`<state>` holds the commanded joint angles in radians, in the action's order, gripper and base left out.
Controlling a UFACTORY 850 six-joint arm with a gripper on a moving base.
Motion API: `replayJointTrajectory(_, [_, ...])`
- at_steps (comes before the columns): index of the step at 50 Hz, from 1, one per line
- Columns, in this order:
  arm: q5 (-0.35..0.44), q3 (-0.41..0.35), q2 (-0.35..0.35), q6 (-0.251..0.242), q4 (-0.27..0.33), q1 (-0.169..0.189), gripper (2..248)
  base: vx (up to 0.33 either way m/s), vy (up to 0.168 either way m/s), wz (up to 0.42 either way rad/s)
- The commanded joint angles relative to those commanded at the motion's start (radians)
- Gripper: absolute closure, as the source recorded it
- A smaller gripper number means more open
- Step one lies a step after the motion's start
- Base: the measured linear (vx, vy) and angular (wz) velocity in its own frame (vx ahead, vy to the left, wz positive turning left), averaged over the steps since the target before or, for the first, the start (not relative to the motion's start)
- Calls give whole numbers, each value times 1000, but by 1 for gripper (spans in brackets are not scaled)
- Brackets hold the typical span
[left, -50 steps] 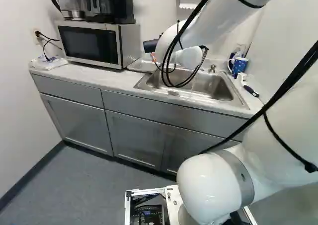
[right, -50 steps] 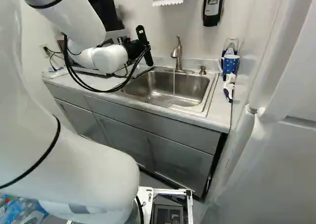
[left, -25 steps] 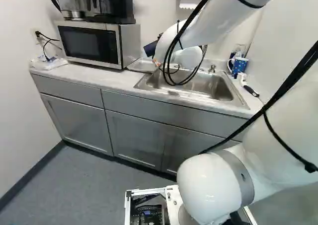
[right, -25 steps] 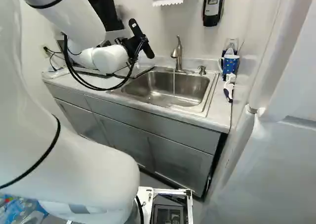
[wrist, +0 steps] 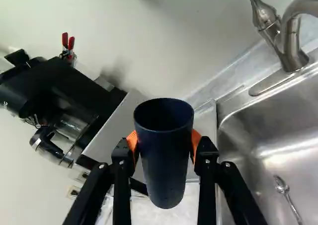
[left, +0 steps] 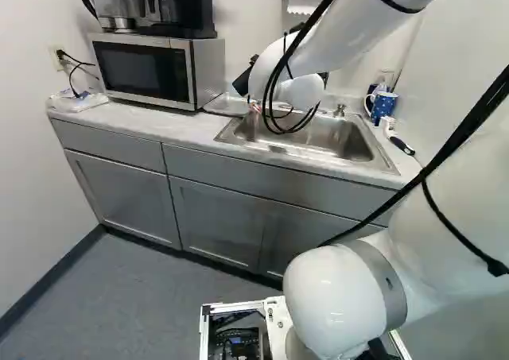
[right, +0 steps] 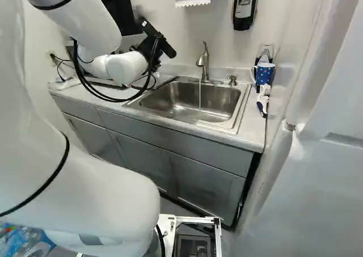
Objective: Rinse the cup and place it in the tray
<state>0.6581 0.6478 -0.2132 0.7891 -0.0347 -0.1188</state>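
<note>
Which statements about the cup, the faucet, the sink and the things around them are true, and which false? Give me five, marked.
1. The claw grips the dark cup between its two orange pads. True.
2. The faucet is shut off. False: a thin stream of water runs from it.
3. A metal utensil lies in the sink. True.
4. The dotted mug hangs on the wall. False: it stands on the counter, beside the sink.
5. The coffee maker is on top of the microwave. True.
</note>
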Motion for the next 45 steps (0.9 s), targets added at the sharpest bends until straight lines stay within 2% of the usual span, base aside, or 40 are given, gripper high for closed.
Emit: replayJointTrajectory(45, [0, 0, 0, -473, 0, 0, 128, 0, 0, 0])
